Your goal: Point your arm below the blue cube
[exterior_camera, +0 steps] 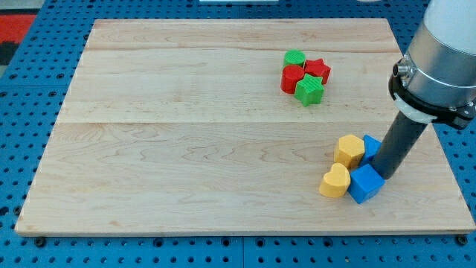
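The blue cube (365, 183) lies near the view's bottom right of the wooden board (186, 149). A second blue block (371, 147) sits just above it, partly hidden by my rod. A yellow hexagonal block (348, 151) and a yellow heart-shaped block (335, 181) touch this group on its left. My tip (386, 176) rests on the board right against the blue cube's upper right edge, between the two blue blocks.
Near the view's top, right of centre, stands a tight cluster: a green block (294, 58), a red star (317, 70), a red block (291, 78) and a green star (309, 90). The board's right edge runs close to my rod.
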`<state>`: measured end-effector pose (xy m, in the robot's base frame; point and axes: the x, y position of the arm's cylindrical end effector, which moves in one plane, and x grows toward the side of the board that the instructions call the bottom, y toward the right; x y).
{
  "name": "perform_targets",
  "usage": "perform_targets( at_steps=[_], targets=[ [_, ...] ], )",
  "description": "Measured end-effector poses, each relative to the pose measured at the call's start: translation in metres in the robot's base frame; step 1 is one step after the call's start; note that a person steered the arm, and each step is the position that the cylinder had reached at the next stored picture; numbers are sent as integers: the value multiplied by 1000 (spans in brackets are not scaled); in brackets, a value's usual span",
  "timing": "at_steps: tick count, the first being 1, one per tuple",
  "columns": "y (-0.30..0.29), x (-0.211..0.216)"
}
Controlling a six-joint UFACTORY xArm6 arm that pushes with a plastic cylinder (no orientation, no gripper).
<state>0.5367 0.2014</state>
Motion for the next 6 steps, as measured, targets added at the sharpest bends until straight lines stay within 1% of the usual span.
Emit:
perform_targets(
  at_steps=[1, 2, 3, 4, 6],
  targets=[
    [54, 9],
    [101, 31],
    [90, 71],
    [72, 82],
    [-21, 81]
  ],
)
